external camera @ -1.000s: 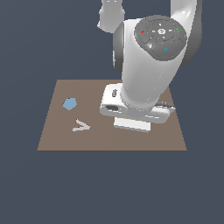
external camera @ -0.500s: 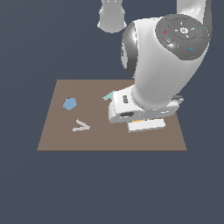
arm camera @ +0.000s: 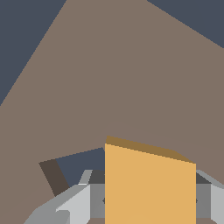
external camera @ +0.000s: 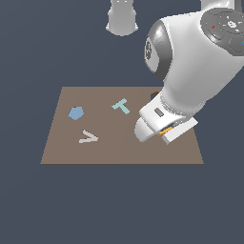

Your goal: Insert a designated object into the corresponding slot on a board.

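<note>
End effector [arm camera: 148, 201] is pinching the orange block [arm camera: 149, 183]: wrist view shows grey fingers [arm camera: 78, 199] flanking both sides of the block, tight against it. Block is held upright on edge, tilted a little.

Exterior view: arm hangs low over the board [external camera: 109, 152] near its 3 o'clock edge. Only a sliver of the orange block [external camera: 165, 130] shows under the wrist housing; the fingers themselves are hidden there.

Slot [arm camera: 83, 162]: wrist view shows a dark square opening with a brown rim, in the board just behind the held block, partly covered by block and fingers. Can't tell whether the block touches the board.

Other items on the board, exterior view:
- teal T piece [external camera: 121, 106], about 12 o'clock of board centre, flat
- blue pentagon [external camera: 76, 113], 9–10 o'clock side
- pale V-shaped piece [external camera: 88, 138], 8 o'clock side, below the pentagon
- dark hole [external camera: 155, 96] at about 2 o'clock, mostly hidden by the arm

All three loose pieces are well apart from the end effector.
</note>
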### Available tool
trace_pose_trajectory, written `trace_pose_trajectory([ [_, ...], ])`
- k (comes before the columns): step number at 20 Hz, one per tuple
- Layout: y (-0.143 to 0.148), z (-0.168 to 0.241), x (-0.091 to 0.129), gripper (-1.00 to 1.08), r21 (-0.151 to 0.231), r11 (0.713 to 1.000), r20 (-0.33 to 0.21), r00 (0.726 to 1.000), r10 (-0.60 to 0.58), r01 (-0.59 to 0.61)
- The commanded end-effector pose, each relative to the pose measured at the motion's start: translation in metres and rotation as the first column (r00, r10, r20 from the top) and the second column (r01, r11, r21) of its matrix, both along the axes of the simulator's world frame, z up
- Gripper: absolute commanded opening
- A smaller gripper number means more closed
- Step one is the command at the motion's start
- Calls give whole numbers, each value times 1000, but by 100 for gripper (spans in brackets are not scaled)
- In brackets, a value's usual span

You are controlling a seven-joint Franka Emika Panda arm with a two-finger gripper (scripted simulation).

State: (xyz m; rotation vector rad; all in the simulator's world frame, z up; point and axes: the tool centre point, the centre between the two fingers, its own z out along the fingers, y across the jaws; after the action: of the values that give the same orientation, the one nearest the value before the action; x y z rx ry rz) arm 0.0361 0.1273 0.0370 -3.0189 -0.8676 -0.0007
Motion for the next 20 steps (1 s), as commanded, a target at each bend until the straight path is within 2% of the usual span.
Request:
trace_pose_trajectory([
  [1, 8, 1, -4, -100, 0, 995, 1, 995, 100, -100],
  [10, 24, 3, -20, -100, 0, 940, 0, 940, 341, -341],
  [15, 28, 3, -26, -100, 0, 912, 0, 912, 410, -410],
  [20, 29, 3, -28, -100, 0, 899, 0, 899, 438, -438],
])
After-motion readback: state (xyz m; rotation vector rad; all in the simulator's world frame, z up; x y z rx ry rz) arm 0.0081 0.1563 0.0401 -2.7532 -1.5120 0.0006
